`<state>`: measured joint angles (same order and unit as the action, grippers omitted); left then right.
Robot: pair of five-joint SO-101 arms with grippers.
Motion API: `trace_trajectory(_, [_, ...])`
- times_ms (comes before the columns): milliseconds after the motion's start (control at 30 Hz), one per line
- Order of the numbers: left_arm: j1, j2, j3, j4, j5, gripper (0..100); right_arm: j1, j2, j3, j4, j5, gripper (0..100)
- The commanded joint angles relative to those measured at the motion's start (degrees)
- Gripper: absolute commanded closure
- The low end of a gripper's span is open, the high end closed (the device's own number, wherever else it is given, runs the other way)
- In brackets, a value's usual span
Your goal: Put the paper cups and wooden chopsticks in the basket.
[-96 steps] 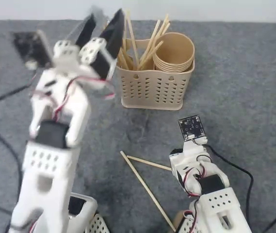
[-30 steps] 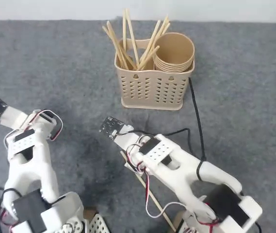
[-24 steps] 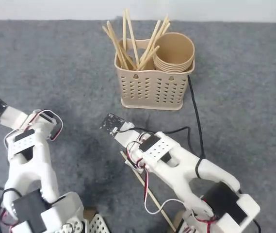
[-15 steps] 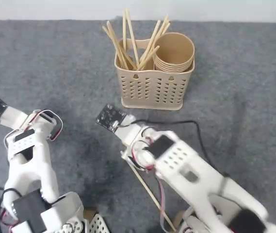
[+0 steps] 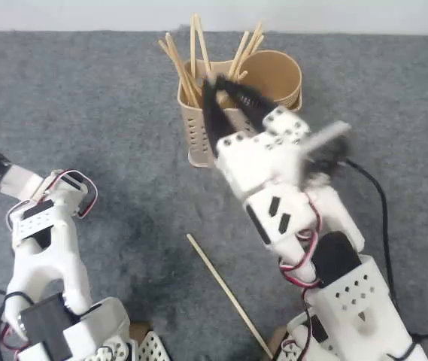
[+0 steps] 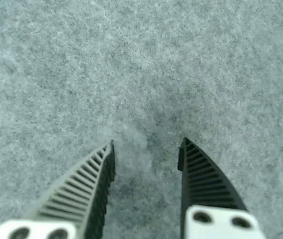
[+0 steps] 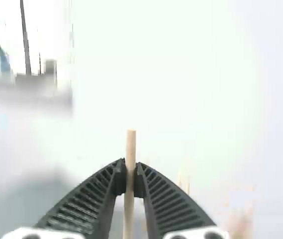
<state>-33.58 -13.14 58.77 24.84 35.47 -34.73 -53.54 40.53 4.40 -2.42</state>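
My right gripper [image 7: 130,167] is shut on a wooden chopstick [image 7: 130,144] that stands up between its fingers. In the high view this gripper [image 5: 218,84] is raised in front of the beige basket [image 5: 196,143], at its rim. The basket holds several chopsticks [image 5: 195,45] and a stack of paper cups [image 5: 277,71]. One chopstick [image 5: 229,295] lies on the grey carpet in front of the arms. My left gripper [image 6: 146,145] is open just above bare carpet, with nothing between its fingers; its arm [image 5: 44,233] sits folded at the near left.
Grey carpet [image 5: 108,98] covers the whole floor, with free room to the left and right of the basket. A black cable [image 5: 383,218] runs along the right arm. The arm bases stand at the near edge.
The right arm has lifted off the carpet with one chopstick and swung up to the basket. One chopstick is left on the floor. The left arm, at the basket three seconds ago, lies folded back.
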Motion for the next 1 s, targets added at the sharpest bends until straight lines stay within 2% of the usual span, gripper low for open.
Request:
trace_trajectory(0, [-0.4, -0.3, -2.4, 0.4, 0.7, 80, 1.7, 4.5, -3.7, -21.7, -1.1, 99.2])
trace_trajectory(67, [-0.4, -0.3, -2.4, 0.4, 0.7, 80, 1.7, 8.5, -4.8, -28.5, 1.0, 99.2])
trace_trajectory(233, [-0.4, -0.3, -2.4, 0.3, 0.7, 80, 1.7, 19.4, -9.1, -34.0, 6.2, 99.2])
trace_trajectory(567, [-0.4, -0.3, -2.4, 0.2, 0.7, 80, 6.0, 29.8, -6.2, -33.9, 5.8, 99.2])
trace_trajectory(667, [-0.4, -0.3, -2.4, 0.1, 0.7, 80, 7.0, 30.9, -4.3, -33.6, 2.5, 98.4])
trace_trajectory(733, [-0.4, -0.3, -2.4, 0.1, 0.7, 80, 7.2, 30.8, -4.7, -29.8, 1.9, 92.2])
trace_trajectory(867, [-0.4, -0.3, -2.4, 0.1, 0.7, 80, 7.1, 28.9, -10.9, -12.7, -2.0, 76.7])
trace_trajectory(967, [-0.4, -0.3, -2.4, 0.1, 0.7, 80, 7.5, 26.0, -17.6, -1.3, -7.8, 78.0])
